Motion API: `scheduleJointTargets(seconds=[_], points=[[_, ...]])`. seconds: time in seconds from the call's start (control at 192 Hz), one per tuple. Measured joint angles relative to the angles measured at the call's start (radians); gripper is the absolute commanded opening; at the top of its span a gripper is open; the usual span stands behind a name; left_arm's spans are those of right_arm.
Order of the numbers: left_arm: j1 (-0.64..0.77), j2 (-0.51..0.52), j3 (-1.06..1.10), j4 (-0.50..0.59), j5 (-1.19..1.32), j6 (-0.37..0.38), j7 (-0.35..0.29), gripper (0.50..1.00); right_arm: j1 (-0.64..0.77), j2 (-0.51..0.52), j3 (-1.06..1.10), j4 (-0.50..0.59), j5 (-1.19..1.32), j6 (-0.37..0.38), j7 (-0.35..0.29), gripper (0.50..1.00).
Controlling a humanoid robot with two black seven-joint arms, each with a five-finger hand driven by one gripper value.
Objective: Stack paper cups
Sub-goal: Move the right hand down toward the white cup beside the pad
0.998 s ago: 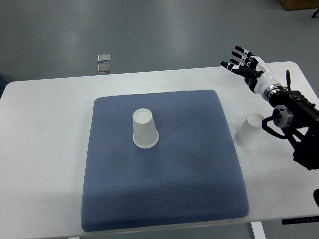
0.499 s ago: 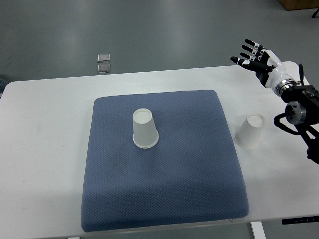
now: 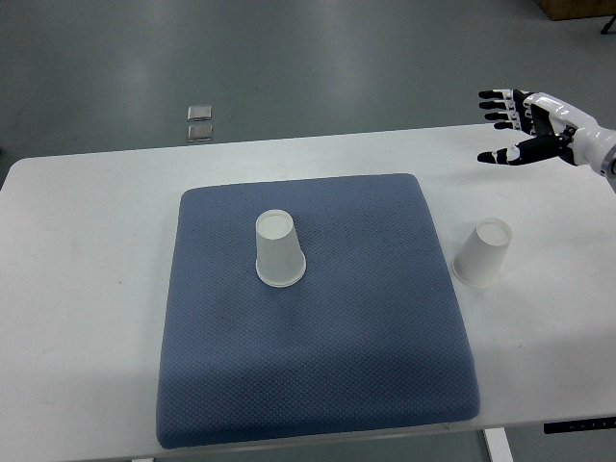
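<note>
Two white paper cups stand upside down. One cup point(image 3: 279, 250) sits on the blue mat point(image 3: 318, 327), left of its middle. The other cup point(image 3: 482, 253) stands on the bare white table just right of the mat. My right hand point(image 3: 520, 123) hovers at the far right edge, well above and beyond that cup, fingers spread and holding nothing. The left arm does not show.
The white table point(image 3: 87, 289) carries the mat. Its far edge runs just behind the mat, and two small square floor fittings point(image 3: 200, 122) lie on the grey floor beyond it.
My right arm has pulled back to the right and upward, away from the cup on the table; most of the forearm has left the picture. Both cups stayed where they were.
</note>
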Motion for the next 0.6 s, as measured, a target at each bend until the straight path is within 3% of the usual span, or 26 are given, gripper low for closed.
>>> scheduleJointTargets(seconds=[0.281, 0.598], points=[[0.0, 0.0, 0.0, 0.0, 0.0, 0.0, 0.0, 1.0, 0.022, -0.116, -0.117, 0.105, -0.281, 0.075, 0.038, 0.915], [0.0, 0.0, -0.001, 0.0, 0.0, 0.0, 0.0, 1.0, 0.036, -0.15, -0.189, 0.12, -0.426, 0.114, 0.051, 0.915]])
